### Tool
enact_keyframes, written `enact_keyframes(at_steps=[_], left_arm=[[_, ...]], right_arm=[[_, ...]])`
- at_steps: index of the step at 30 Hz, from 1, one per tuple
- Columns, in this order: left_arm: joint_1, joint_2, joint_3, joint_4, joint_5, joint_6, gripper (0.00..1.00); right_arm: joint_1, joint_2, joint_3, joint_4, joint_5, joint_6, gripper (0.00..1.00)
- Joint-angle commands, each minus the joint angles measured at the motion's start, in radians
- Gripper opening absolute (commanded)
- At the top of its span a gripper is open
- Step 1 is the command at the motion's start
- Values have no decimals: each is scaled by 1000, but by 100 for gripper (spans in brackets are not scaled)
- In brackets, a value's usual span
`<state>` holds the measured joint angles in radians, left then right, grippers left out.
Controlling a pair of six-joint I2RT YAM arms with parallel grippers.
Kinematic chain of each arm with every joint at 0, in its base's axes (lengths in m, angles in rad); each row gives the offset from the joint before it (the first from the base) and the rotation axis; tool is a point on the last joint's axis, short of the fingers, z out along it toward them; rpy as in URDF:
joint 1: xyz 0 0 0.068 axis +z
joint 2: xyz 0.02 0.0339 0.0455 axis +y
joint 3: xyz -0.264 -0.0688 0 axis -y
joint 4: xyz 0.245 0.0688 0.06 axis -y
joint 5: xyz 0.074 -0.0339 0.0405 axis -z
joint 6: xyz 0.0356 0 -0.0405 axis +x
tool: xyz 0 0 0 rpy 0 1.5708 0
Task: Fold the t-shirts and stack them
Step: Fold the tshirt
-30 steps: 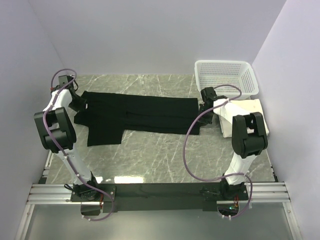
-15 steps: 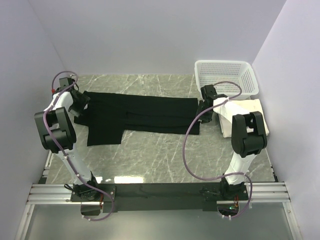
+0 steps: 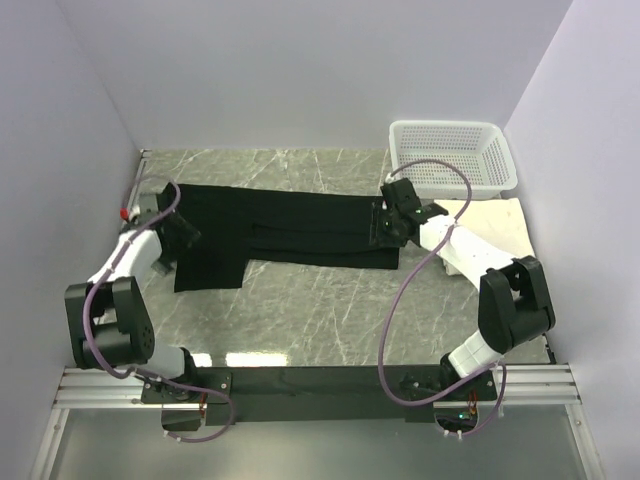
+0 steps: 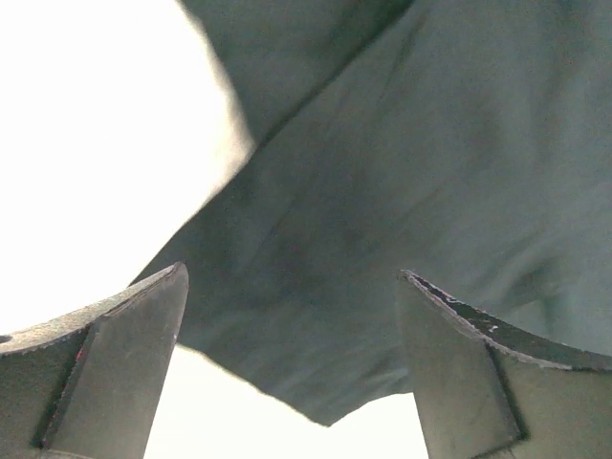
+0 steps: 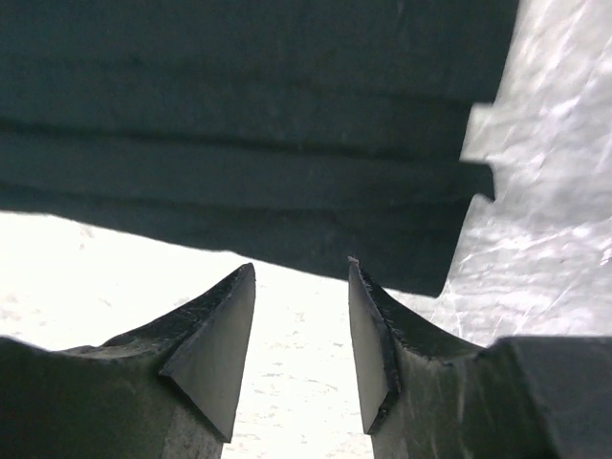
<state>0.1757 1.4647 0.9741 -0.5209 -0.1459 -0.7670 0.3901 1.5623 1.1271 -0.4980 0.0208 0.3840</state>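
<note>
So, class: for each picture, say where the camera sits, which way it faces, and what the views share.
Top external: above and behind the robot, facing down at the table; left arm and right arm show, plus black t-shirt, cream t-shirt, basket.
Left wrist: on the left arm, facing the black t-shirt's edge past its open left gripper.
Right wrist: on the right arm, facing folded black layers past the right gripper.
Shared: all three show the black t-shirt.

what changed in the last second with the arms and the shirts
The left hand opened, let go of the black shirt and drew back toward the near edge. The right hand opened too and shifted left over the shirt's end. The black shirt, the white shirt and the basket stayed put.
</note>
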Motion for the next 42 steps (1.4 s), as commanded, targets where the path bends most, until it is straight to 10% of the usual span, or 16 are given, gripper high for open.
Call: enact_keyframes(at_steps=[1, 17, 30, 42], left_arm=[[-13, -50, -113, 2, -35, 9, 92], [-41, 3, -259, 71, -75, 15, 74], [-81, 51, -178, 59, -67, 41, 4], [-81, 60, 112, -16, 43, 31, 1]], right_arm=[[15, -31, -50, 36, -16, -11, 50], [115, -42, -141, 56, -79, 12, 49], [133, -64, -167, 53, -62, 29, 49], [136, -76, -158, 46, -22, 27, 48]])
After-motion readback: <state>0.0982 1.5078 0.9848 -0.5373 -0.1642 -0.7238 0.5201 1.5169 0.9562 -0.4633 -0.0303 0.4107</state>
